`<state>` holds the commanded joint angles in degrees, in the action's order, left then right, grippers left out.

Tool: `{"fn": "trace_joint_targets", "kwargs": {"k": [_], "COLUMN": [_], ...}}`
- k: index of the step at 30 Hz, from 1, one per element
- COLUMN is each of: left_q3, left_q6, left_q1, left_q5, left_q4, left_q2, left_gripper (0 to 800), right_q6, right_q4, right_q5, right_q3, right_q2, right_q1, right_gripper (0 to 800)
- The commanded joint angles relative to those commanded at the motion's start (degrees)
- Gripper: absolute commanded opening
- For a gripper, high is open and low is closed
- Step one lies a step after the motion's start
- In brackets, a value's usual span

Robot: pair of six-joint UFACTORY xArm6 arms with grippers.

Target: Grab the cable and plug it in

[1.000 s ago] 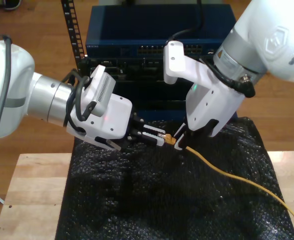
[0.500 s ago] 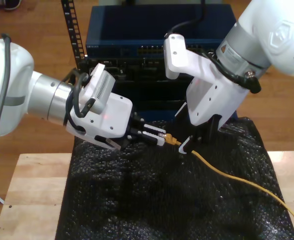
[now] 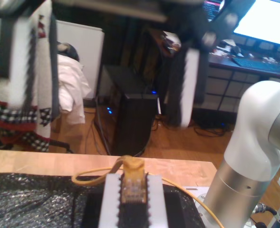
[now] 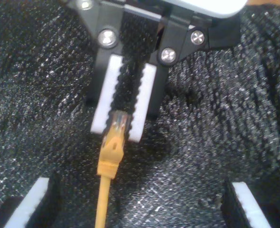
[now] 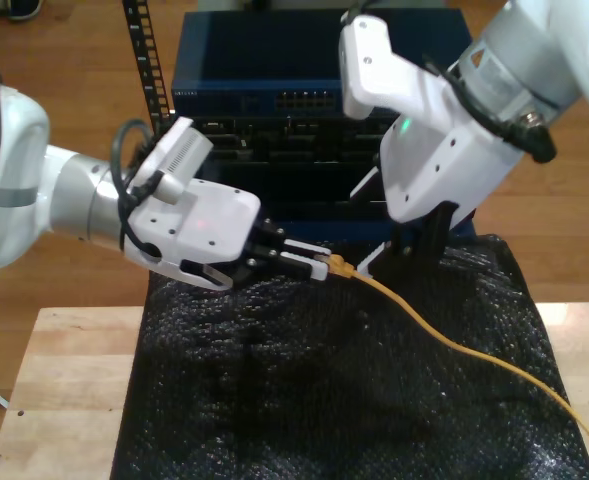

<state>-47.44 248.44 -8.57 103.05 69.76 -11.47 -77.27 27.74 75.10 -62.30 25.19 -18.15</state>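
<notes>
Yellow cable [image 5: 444,335] is clamped at its plug [image 3: 132,186] by the closed first pincer [image 5: 316,266], above the black mat [image 5: 274,400]. The second pincer [image 4: 140,209] is spread wide, holding nothing. The grab appears done; insertion remains, calling for plug alignment with a switch [image 5: 304,100] port.

The first end effector [image 5: 314,265] is held level from the exterior view's left, its jaws pinched shut, while the second end effector [image 5: 406,245] is held above, jaws spread wide.
</notes>
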Motion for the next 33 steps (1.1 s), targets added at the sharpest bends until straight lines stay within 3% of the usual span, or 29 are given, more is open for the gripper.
{"fn": "trace_joint_targets", "kwargs": {"k": [7,11,22,33], "left_q3": [-1.41,-2.46,-2.46,-2.90], "left_q6": [10.11,10.55,10.73,10.73], "left_q1": [-4.22,-6.59,-7.21,-8.09], "left_q5": [4.92,6.95,11.25,16.44], "left_q4": [0.00,0.09,1.41,3.60], "left_q2": [3.25,5.19,5.54,8.97], "left_gripper": [5,5,6,5], "right_q6": [-3.96,-6.51,-13.01,-15.91], "right_q4": [0.00,0.35,6.59,6.86], "right_q5": [0.00,-0.18,-3.96,-12.84], "right_q3": [0.53,2.29,4.22,8.97], "right_q2": [3.96,6.51,10.64,16.35], "right_q1": [-0.18,-0.18,-0.44,-1.41], "right_gripper": [797,797,796,796]}}
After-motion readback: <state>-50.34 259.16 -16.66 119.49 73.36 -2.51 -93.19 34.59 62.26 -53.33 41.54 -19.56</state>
